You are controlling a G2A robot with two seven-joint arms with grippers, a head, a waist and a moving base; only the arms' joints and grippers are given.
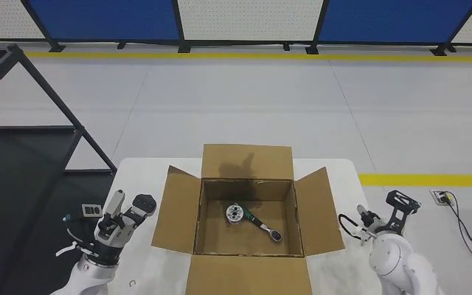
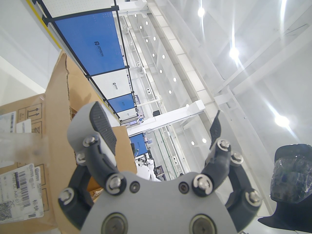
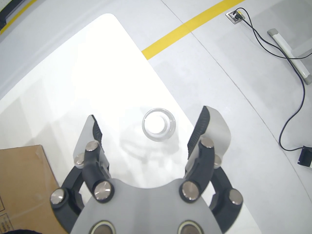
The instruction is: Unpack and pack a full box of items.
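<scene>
Box (image 1: 248, 164) open; ratchet (image 1: 261, 224) inside — seemingly.

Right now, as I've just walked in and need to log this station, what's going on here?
A two-armed robot works at a white table with an open cardboard box, its flaps folded out. Inside the box lie a ratchet wrench and a round metal part. Both grippers are open and empty: the left gripper is beside the box, pointed upward, and the right gripper hovers over a small clear container standing on the table near its edge.
</scene>
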